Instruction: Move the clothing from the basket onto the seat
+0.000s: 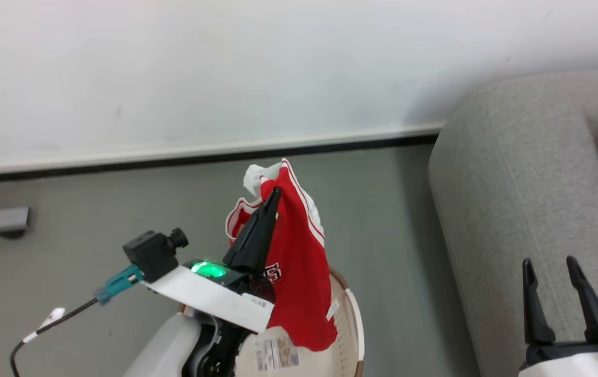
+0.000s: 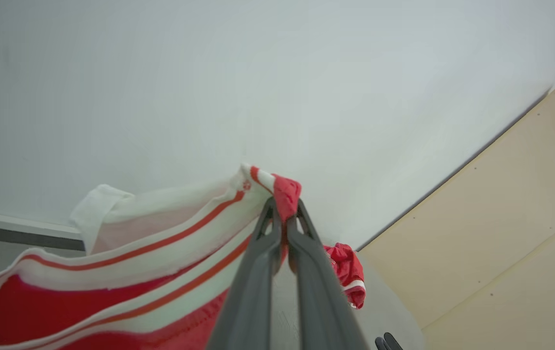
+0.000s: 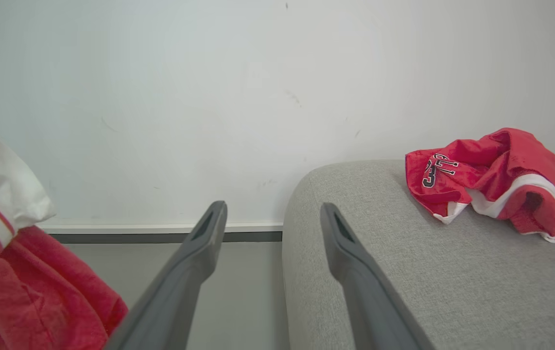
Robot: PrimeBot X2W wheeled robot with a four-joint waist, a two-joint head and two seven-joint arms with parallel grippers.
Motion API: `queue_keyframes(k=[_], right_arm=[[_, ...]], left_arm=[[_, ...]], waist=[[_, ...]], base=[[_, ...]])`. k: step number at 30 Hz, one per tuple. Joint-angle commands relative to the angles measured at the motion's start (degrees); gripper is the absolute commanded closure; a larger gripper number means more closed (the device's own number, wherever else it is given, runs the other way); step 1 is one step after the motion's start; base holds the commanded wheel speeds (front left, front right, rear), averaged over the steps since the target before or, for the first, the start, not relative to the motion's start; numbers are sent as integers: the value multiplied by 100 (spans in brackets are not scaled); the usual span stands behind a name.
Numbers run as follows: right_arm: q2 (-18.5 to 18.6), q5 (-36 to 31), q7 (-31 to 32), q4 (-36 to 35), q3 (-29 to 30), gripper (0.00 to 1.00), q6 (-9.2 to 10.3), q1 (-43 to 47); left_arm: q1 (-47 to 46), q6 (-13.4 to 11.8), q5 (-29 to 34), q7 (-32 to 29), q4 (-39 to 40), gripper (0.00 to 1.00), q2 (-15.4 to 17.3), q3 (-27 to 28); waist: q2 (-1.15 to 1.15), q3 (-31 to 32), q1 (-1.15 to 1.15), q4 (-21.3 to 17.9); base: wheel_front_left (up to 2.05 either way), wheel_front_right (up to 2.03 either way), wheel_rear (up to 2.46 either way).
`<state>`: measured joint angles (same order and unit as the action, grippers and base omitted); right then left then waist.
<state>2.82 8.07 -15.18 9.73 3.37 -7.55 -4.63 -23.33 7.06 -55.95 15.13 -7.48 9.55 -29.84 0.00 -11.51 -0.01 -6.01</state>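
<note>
In the head view, our left gripper point(image 1: 274, 198) is clamped on the striped trim of a red jersey point(image 1: 299, 262). It holds the jersey high so the cloth hangs free over the laundry basket point(image 1: 355, 319), ready to carry to the grey sofa point(image 1: 508, 209) on our right.

In the left wrist view, both fingers pinch that trim tight.

In the right wrist view, our right gripper point(image 3: 273, 209) hovers with fingers apart, holding nothing. It faces the sofa, where a second red garment point(image 3: 491, 180) lies.
</note>
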Motion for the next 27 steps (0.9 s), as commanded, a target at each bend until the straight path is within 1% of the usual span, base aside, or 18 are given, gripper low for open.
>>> queue_keyframes(k=[1, 4, 12, 19, 24, 27], right_arm=[[14, 46, 7, 34, -10, 0, 11, 72], [14, 48, 7, 81, -51, 0, 11, 176], [16, -31, 7, 237, -336, 0, 11, 362], [13, -13, 7, 241, -478, 0, 11, 508], [14, -62, 7, 205, -851, 0, 11, 465], [12, -83, 7, 184, -1238, 0, 11, 369]], left_arm=[[69, -1, 63, 2, 50, 100, 0, 44], [132, -80, 102, 2, 233, 100, -16, 127], [256, -283, 239, -28, 385, 100, 108, 220], [420, -431, 242, -132, 575, 100, 253, 229], [520, -490, 224, -154, 645, 100, 345, 265], [529, -502, 246, -188, 668, 100, 371, 233]], waist=[[0, 176, 1, -53], [0, 386, 1, -72], [0, 929, 1, -150], [0, 1193, 1, -123], [0, 1273, 1, -88], [0, 1290, 1, -53]], base=[[0, 0, 0], [0, 0, 0], [0, 0, 0], [0, 0, 0], [0, 0, 0], [0, 0, 0]])
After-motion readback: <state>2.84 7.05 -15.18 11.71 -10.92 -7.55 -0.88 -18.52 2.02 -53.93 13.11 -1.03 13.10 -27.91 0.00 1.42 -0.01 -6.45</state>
